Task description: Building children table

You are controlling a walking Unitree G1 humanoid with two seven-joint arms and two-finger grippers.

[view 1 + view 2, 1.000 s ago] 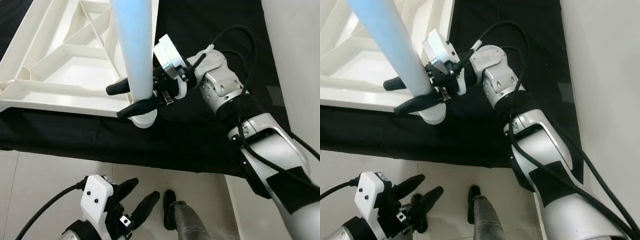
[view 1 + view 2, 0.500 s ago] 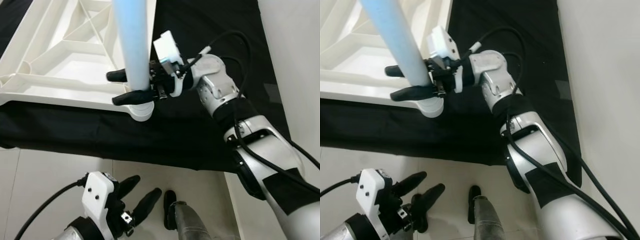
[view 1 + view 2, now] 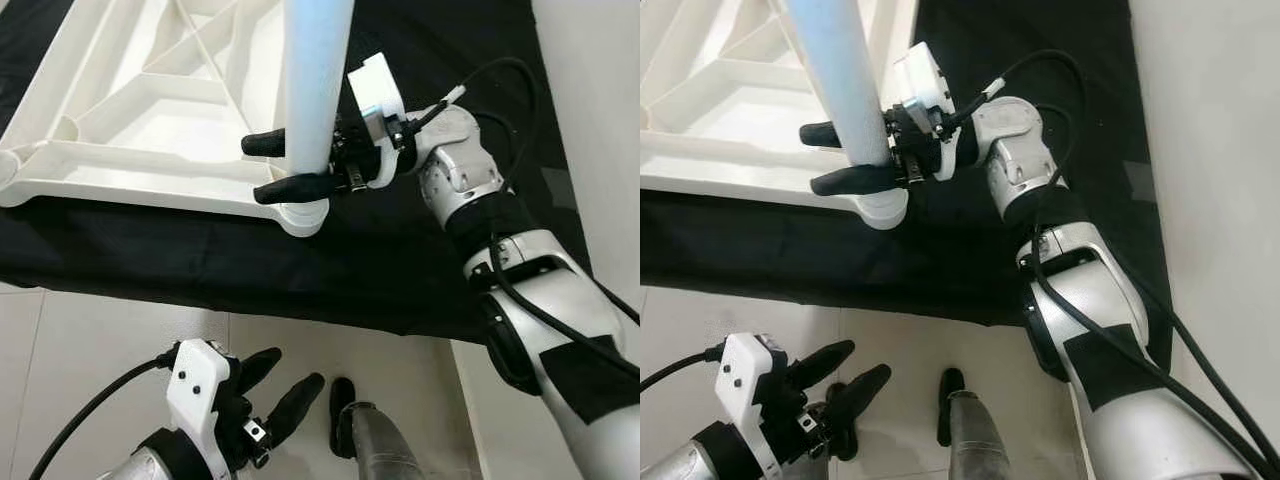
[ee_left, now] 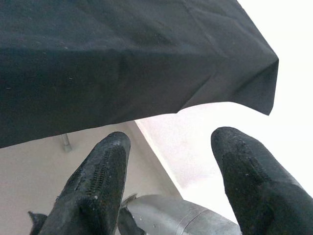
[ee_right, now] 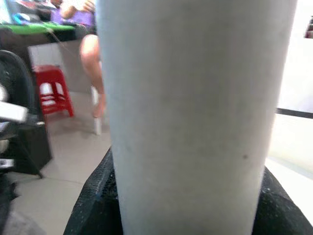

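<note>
Two hands in frame. Left hand low over floor, arm bent, fingers spread, gripping nothing. White tabletop upside down on black-draped counter. Pale blue leg upright in corner socket. Right hand, arm stretched forward, clenched around leg just above socket.

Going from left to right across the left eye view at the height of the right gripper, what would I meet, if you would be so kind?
White tabletop → pale blue leg → right gripper camera housing → silver right arm → black cloth
</note>
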